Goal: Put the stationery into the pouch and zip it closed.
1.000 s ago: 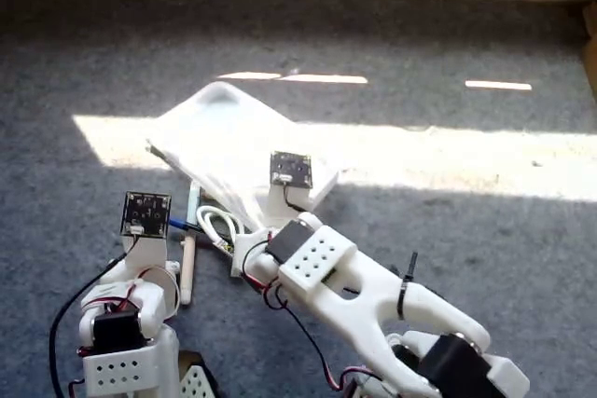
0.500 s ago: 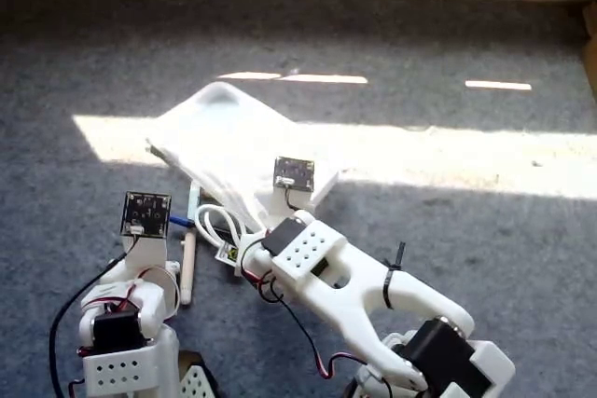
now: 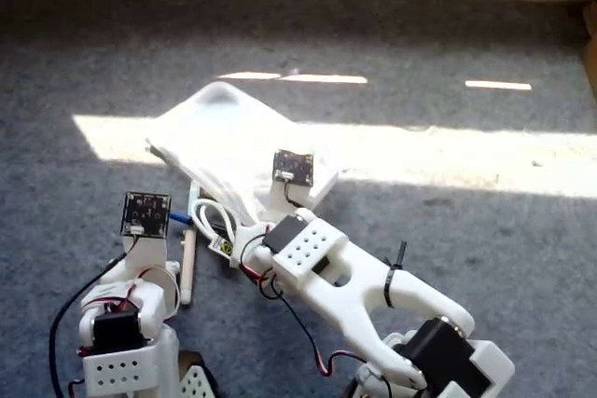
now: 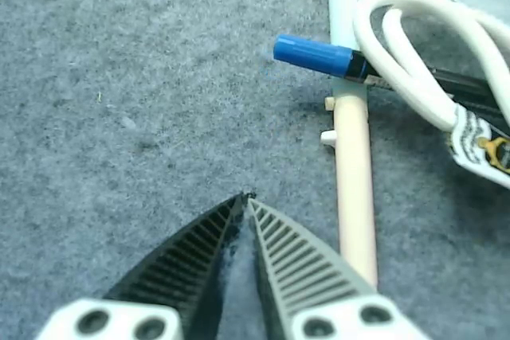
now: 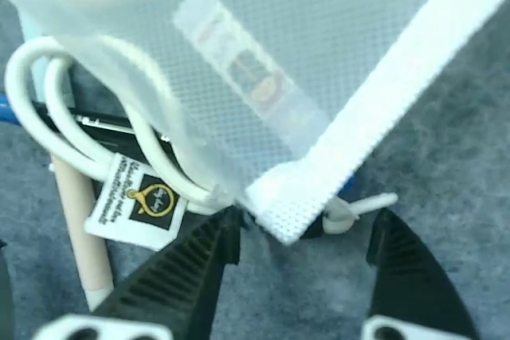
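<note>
Grey carpet (image 3: 448,258) underfoot. My right gripper (image 5: 309,227) stands open, near corner of the pouch (image 3: 233,137) between its jaws; it runs far-left from there. One cream pen (image 4: 353,173) lies just left of that corner, long axis near-far, nearest my left gripper (image 4: 245,199), clenched on nothing.

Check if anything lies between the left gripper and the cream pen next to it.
Nothing visible does: only bare grey surface separates the shut left gripper from the cream pen. Farther along, though, the blue-capped marker lies across the pen, with the white cord looped over the marker.
</note>
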`<state>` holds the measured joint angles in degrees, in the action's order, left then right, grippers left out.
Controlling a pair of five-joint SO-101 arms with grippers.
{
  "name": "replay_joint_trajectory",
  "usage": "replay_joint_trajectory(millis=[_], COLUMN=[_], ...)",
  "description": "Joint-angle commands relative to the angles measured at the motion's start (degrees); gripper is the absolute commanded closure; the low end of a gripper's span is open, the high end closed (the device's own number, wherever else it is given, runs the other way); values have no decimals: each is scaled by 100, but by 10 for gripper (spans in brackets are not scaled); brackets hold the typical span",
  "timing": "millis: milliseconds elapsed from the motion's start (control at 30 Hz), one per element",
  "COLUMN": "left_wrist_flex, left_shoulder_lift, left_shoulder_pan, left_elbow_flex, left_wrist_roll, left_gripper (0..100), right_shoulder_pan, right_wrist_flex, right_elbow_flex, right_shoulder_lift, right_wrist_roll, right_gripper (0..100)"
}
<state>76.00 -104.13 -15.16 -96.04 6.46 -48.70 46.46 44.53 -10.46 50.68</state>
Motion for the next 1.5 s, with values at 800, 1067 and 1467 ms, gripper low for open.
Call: replay_joint_trajectory(millis=[800,1067,1467], left_wrist_flex=[26,26,26], left_shoulder_lift=[-57,-57,-57], left_shoulder_pan=[-22,-22,-22], left_elbow_flex=[-110,-110,-110], left_wrist_roll=[26,26,26], left_gripper=[993,993,993], right_shoulder_pan=[259,207,242], right_wrist_flex=[-154,-145,-84], right_elbow_flex=[-57,-48,-13], right_shoulder_lift=[40,391,330], right_wrist_roll=[44,44,-624], right_gripper=[743,743,992])
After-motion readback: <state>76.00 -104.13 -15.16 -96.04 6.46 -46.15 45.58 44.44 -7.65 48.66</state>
